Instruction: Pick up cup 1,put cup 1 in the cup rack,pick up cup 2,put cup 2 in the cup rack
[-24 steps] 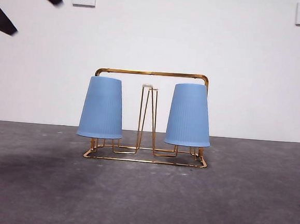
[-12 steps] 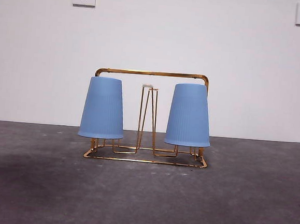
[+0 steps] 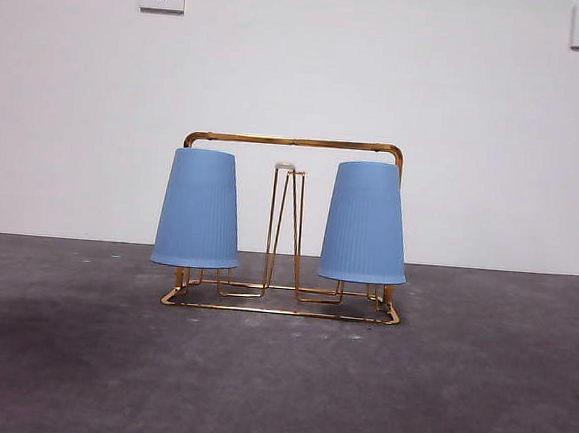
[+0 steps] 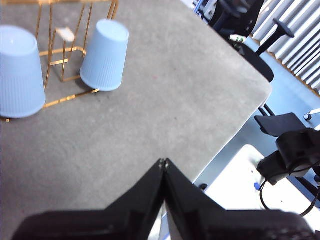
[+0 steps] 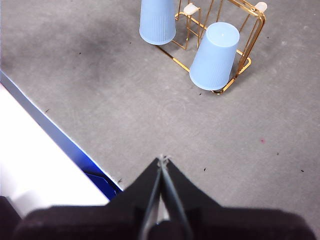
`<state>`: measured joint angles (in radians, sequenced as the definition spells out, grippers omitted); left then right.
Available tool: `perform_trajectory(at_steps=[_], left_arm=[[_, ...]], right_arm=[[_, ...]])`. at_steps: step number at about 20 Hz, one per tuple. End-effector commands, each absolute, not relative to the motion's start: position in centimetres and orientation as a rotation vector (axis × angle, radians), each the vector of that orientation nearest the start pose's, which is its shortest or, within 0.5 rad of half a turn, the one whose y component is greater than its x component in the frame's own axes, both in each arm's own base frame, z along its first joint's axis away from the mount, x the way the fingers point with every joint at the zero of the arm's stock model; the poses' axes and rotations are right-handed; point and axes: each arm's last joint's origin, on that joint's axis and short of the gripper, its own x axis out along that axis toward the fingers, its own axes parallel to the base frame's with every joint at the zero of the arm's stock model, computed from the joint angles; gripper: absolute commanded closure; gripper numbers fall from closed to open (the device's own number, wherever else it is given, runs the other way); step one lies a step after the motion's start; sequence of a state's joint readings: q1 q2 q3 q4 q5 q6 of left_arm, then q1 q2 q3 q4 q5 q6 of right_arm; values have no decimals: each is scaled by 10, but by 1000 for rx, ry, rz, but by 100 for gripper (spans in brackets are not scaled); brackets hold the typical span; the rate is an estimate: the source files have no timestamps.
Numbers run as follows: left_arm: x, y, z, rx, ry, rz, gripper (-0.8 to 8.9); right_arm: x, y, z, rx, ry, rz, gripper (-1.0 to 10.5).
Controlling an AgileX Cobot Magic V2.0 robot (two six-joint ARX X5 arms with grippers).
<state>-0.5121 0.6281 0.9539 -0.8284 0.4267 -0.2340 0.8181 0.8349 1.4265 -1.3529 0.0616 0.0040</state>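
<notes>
Both blue cups (image 3: 198, 209) (image 3: 365, 223) sit upside down on the cup rack (image 3: 293, 143). Left gripper (image 4: 163, 162) and right gripper (image 5: 162, 159) hang pinched together, empty, near opposite table edges; best leave everything alone.

The table (image 3: 276, 386) lay bare and open before the cup rack (image 3: 293, 142) and out to both sides of it. On the rack, two upturned blue cups stood in the way: one (image 3: 198, 209) at one end, the other (image 3: 365, 223) at the opposite end. Between them a narrow gap was partly filled by thin upright pegs (image 3: 285, 226). The handle bar closed the space just above the cup tops. Both end effectors were clear of the rack, well apart from it.
</notes>
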Motion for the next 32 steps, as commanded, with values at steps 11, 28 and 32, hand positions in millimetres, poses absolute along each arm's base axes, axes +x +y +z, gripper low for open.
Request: perform_trajectory(at_steps=[11, 28, 32], left_arm=[[90, -61, 357, -7, 517, -802, 817], [96, -3, 226, 233, 28, -49, 817], [98, -1, 176, 146, 103, -32, 817]], right_arm=[[58, 59, 416, -331, 737, 707, 941], [58, 59, 416, -331, 737, 707, 941], [58, 59, 416, -331, 737, 707, 941]])
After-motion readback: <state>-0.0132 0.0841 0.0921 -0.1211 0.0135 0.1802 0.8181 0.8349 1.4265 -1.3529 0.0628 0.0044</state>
